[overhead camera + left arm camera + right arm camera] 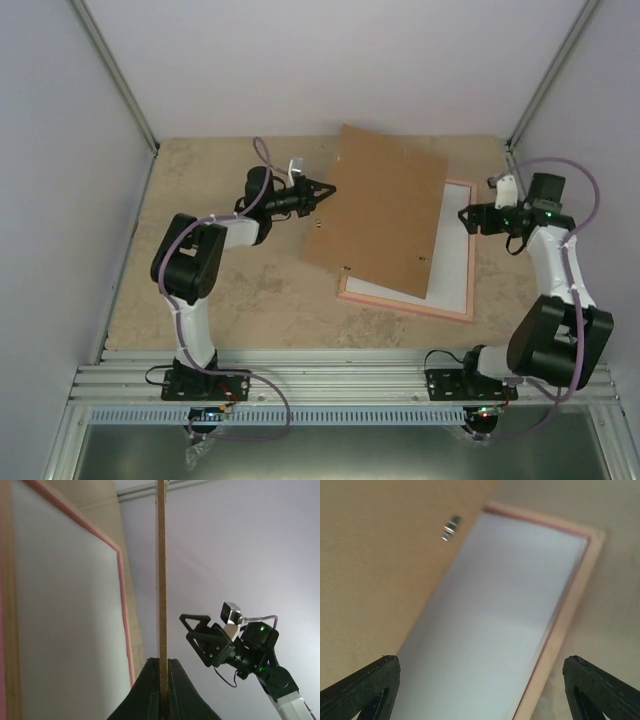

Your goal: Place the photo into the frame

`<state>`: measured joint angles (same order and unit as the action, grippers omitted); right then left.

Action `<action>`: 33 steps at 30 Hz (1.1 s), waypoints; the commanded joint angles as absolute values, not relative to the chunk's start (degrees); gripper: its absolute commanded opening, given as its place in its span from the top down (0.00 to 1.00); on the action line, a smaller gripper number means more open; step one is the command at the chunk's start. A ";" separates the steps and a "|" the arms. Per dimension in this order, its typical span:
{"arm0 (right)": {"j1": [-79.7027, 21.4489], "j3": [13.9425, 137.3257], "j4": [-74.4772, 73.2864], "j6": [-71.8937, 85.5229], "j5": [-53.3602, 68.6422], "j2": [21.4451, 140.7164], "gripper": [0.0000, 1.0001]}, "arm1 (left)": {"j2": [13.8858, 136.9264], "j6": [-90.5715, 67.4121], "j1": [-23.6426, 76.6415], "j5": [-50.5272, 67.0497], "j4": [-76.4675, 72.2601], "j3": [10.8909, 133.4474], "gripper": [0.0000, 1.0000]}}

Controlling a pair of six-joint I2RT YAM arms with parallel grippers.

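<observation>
Desk (240, 300): tan, mottled top carrying the frame and white panel, with both arm bases at its near edge. Backing board (385, 205): plain brown rectangle, tilted, all of it raised off the desk and its lower right part hovering over the frame's left portion; the left wrist view shows it edge-on as a thin upright strip. Frame (405, 305): thin pink rectangle lying flat on the desk right of centre, its left side covered by the board. White panel (450, 260): fills the visible part of the frame's opening. Left tool (325, 189): closed on the board's raised left edge, the board pinched between both fingers. Right tool (466, 217): fingers spread wide, holding nothing, above the frame's right rim and apart from it. Metal tab (451, 527): small fitting on the brown board's face, near the edge that crosses the frame.
</observation>
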<state>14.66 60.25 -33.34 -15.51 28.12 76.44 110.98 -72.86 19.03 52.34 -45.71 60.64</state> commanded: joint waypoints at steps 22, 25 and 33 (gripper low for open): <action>30.41 49.64 -19.94 6.35 37.47 99.52 0.44 | 128.29 -70.50 29.21 35.55 -50.83 68.12 1.00; 30.41 49.80 -19.74 6.21 38.16 100.70 0.48 | 129.05 -70.18 30.86 34.30 -51.46 68.39 1.00; 30.32 49.98 -19.05 6.77 40.41 102.36 0.52 | 127.92 -64.27 35.51 30.96 -42.94 71.01 0.73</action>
<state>30.30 49.82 -18.87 6.04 39.07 100.53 128.77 -69.21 33.06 34.17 -46.98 68.90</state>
